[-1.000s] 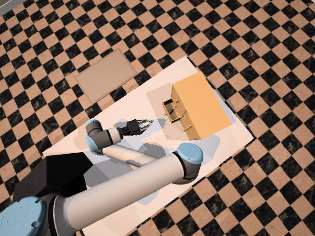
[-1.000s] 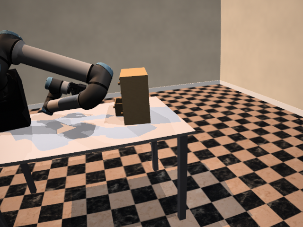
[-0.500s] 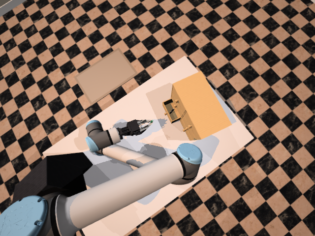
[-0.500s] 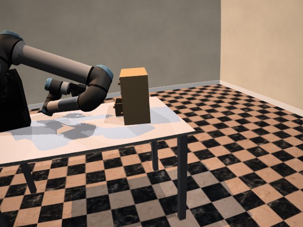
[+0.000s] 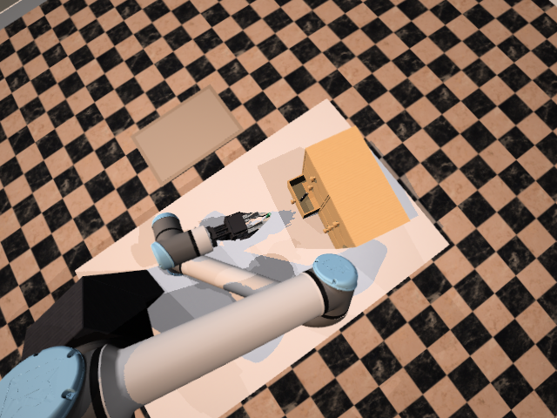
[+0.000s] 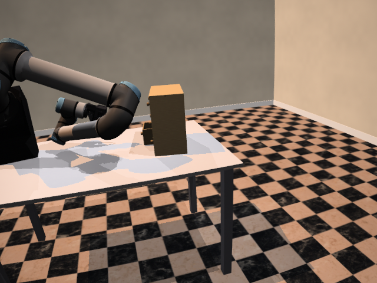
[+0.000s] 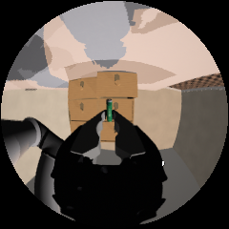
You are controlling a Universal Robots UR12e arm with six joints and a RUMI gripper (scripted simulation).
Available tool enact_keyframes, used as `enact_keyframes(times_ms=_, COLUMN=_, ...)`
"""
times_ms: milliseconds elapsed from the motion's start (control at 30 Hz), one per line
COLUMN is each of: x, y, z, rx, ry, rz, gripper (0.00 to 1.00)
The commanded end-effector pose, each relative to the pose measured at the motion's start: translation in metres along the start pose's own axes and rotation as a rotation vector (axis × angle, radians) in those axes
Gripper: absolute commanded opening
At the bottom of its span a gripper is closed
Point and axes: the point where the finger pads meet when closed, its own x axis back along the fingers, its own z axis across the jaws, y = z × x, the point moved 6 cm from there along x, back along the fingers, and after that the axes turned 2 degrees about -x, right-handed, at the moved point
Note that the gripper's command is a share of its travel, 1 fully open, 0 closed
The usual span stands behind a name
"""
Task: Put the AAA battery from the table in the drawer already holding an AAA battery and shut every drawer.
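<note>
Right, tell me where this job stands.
Done: one drawer of the chest is pulled out, with a dark, thin item inside, and the green AAA battery is off the table. In hand: the gripper is shut on the battery, short of the chest. Left: drop the battery in that drawer and shut it.

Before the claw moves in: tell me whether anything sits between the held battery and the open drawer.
Nothing visible does. The claw grips the green AAA battery, and only bare table shows between it and the pulled-out drawer of the chest.
</note>
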Motion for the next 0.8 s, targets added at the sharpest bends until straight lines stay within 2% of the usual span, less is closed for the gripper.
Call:
enact_keyframes(times_ms=0, x=0.0001, y=0.0005, z=0.0001, rx=0.0, ry=0.0, rz=-0.001, gripper=0.02)
enact_keyframes(times_ms=767, x=-0.0077, y=0.0034, z=0.0002, rx=0.0, ry=0.0, rz=-0.001, gripper=0.02)
